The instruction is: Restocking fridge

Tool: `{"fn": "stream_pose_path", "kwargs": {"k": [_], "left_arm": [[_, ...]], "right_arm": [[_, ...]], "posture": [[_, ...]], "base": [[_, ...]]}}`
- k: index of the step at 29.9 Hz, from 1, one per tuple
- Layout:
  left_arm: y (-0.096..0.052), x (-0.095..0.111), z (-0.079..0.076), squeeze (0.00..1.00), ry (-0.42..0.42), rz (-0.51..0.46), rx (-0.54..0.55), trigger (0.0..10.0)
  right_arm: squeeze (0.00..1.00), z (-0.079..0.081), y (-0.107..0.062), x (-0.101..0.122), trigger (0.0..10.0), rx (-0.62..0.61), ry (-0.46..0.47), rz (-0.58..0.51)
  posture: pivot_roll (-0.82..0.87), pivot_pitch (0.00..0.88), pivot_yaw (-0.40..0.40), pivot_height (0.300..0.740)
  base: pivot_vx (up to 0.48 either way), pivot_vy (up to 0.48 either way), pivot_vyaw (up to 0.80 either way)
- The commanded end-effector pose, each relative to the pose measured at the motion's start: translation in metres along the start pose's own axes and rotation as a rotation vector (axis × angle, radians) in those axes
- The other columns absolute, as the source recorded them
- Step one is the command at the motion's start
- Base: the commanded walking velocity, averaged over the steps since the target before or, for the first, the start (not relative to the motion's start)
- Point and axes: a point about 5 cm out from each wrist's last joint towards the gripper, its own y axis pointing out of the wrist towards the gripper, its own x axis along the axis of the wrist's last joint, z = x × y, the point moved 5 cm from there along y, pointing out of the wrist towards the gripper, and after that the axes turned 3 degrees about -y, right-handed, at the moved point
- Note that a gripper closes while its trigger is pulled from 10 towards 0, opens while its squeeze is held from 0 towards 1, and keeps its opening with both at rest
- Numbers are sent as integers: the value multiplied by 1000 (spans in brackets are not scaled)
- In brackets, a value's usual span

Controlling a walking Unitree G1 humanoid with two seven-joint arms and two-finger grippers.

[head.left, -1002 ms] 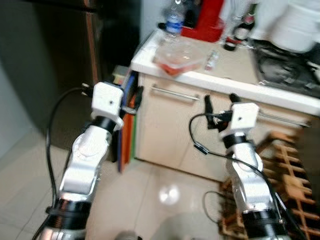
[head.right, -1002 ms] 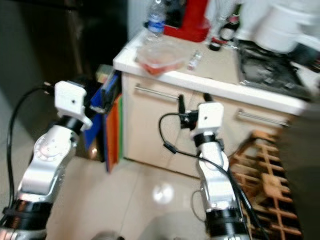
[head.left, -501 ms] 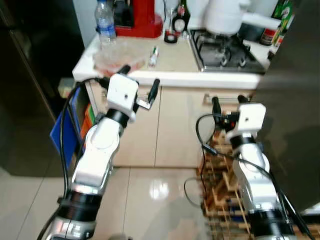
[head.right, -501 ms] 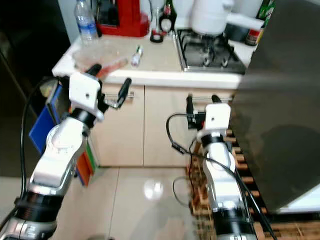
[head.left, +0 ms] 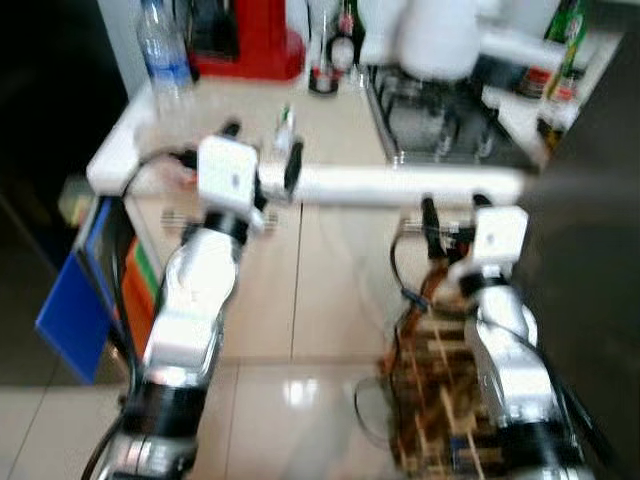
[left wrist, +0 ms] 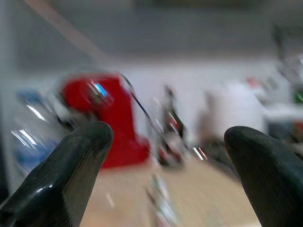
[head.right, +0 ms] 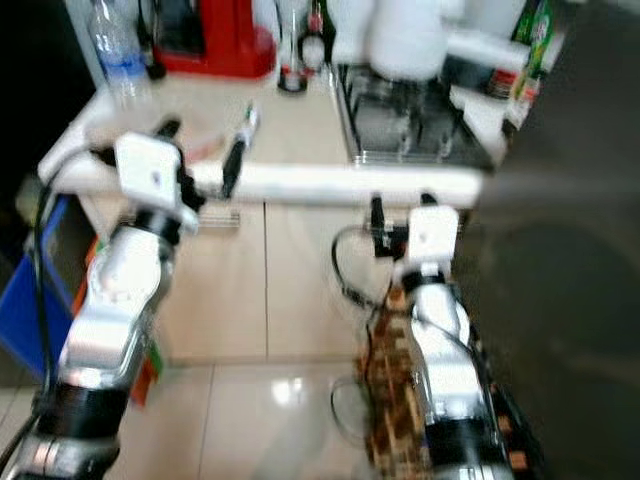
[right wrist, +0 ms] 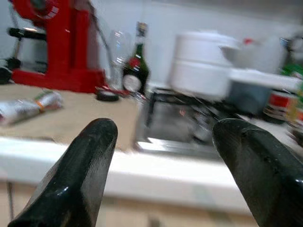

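Observation:
Both eye views are blurred. My left gripper is open and empty, held at the front edge of the beige counter, just before a small tube lying on it. A clear water bottle stands at the counter's back left, beside a red machine. My right gripper is open and empty too, lower down, in front of the cupboard below the stove. In the right wrist view its fingers frame a dark bottle and a white pot.
A dark panel rises close on my right. A wooden rack stands on the floor under my right arm. Blue and orange boards lean at the counter's left end. Green bottles stand at the back right.
The whole picture has shifted, so the camera has turned and come nearer the counter. My left gripper has risen to the counter's edge. Both grippers stay open.

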Motion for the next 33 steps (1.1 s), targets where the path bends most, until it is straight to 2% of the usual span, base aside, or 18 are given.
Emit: {"fn": "stream_pose_path", "kwargs": {"k": [1,5,8,12,14,15,16,17,18,19,20,22,27,28,29,31,33], "left_arm": [[2,13,9,0,17,-49,30,10000],[7,30,4,0,50,-107,-7,10000],[9,32,0,0,71,-114,-27,10000],[14,26,-3,0,52,-71,-45,10000],[18,17,-2,0,-2,-4,-34,10000],[18,17,-2,0,-2,-4,-34,10000],[21,9,-3,0,-38,52,-37,10000],[23,0,-4,0,-123,115,-41,10000],[23,0,-4,0,-123,115,-41,10000],[25,-12,-5,0,-218,191,-40,10000],[26,-19,-4,0,-255,222,-36,10000],[27,-22,-3,0,-270,241,-32,10000],[30,-48,2,0,-434,372,1,10000],[30,-50,2,0,-452,386,3,10000],[32,-52,2,0,-513,407,3,10000],[33,-52,3,0,-536,414,6,10000],[33,-55,2,0,-603,436,11,10000]], "right_arm": [[0,7,3,6,10000,20,12,-22],[0,8,2,5,10000,24,14,-23],[0,10,2,6,10000,28,15,-27],[0,10,3,7,10000,29,12,-36],[0,10,3,8,10000,30,11,-37],[0,10,3,8,10000,30,11,-37],[0,10,3,8,10000,31,10,-38],[0,10,3,9,10000,32,10,-39],[0,10,3,9,10000,32,10,-39],[0,10,2,9,10000,34,9,-39],[0,11,2,9,10000,35,8,-39],[0,11,2,9,10000,36,8,-39],[0,12,0,11,10000,38,7,-44],[0,12,0,11,10000,38,7,-45],[0,12,-1,12,10000,36,7,-47],[0,12,-2,12,10000,36,6,-47],[0,12,-4,13,10000,34,3,-48]], "posture": [[62,0,-65,740],[64,0,-66,740],[63,0,-66,740],[63,0,-68,740],[61,0,-70,740],[61,0,-70,740],[61,0,-71,740],[60,0,-70,740],[60,0,-70,740],[58,0,-71,740],[54,0,-70,740],[53,0,-70,740],[43,0,-64,740],[43,0,-64,740],[37,0,-56,740],[36,0,-55,740],[31,0,-52,740]], "base": [[0,439,0],[0,456,0],[0,464,0],[0,465,0],[0,229,0],[0,0,0],[0,0,0],[0,0,0],[0,0,0],[0,0,0],[0,0,0],[0,0,0],[0,0,0],[0,0,0],[0,0,0],[0,0,0],[0,0,0]]}}
